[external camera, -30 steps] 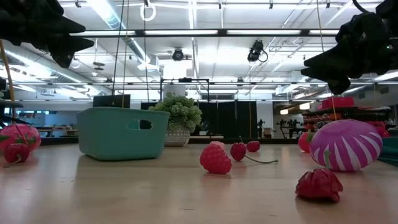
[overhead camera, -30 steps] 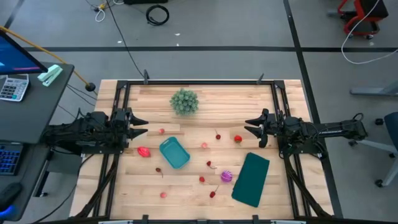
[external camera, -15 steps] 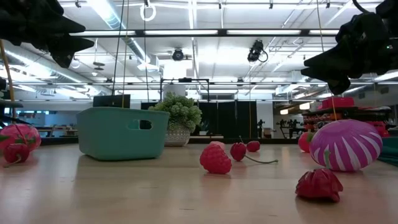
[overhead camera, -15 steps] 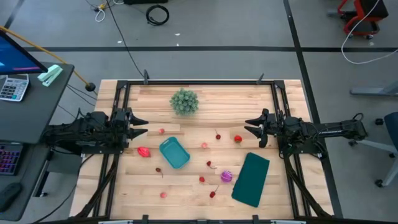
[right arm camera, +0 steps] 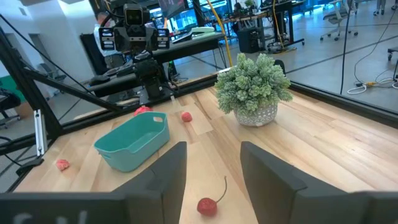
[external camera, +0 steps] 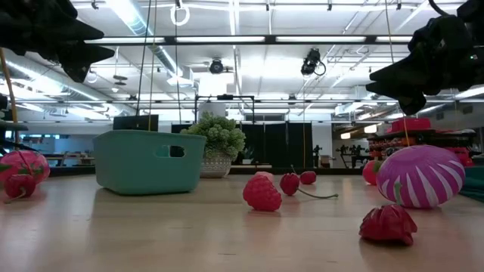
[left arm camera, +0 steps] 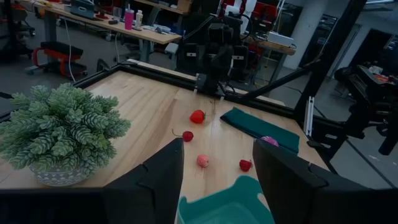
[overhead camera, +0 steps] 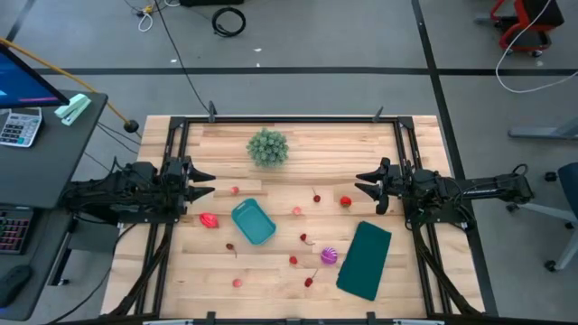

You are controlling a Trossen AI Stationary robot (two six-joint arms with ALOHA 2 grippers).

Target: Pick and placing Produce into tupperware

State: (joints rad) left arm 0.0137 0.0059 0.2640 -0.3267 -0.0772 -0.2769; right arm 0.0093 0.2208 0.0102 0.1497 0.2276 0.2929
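Along the near part of the desk [overhead camera: 415, 280] most of the produce lies loose: a pink piece [overhead camera: 237, 282] near the front left, two small red pieces [overhead camera: 309, 282] and [overhead camera: 293, 260], and the larger purple round piece [overhead camera: 329, 256] just left of a dark-green slab [overhead camera: 365, 260]. A little farther in, a cherry-like piece [overhead camera: 229, 246] and another [overhead camera: 307, 239] lie either side of the tupperware [overhead camera: 253, 221], a teal tub sitting left of centre, set at an angle. From above, its inside shows only bare teal, so nothing appears to have been placed yet. Level with the tub, a red strawberry-like piece [overhead camera: 209, 220] lies just to its left, close under the left end effector [overhead camera: 204, 191], which hangs above the left edge with its fingers spread and nothing between them. Farther still lie a pink piece [overhead camera: 296, 211], a red piece [overhead camera: 345, 201], a cherry [overhead camera: 316, 198] and a pale red one [overhead camera: 235, 190]. The right end effector [overhead camera: 365, 189] hangs over the right side near the red piece, fingers apart and empty. At the far edge stands a spiky green plant [overhead camera: 268, 147]. By this showing the task is at its very start: every piece remains to be picked and dropped in the tub.
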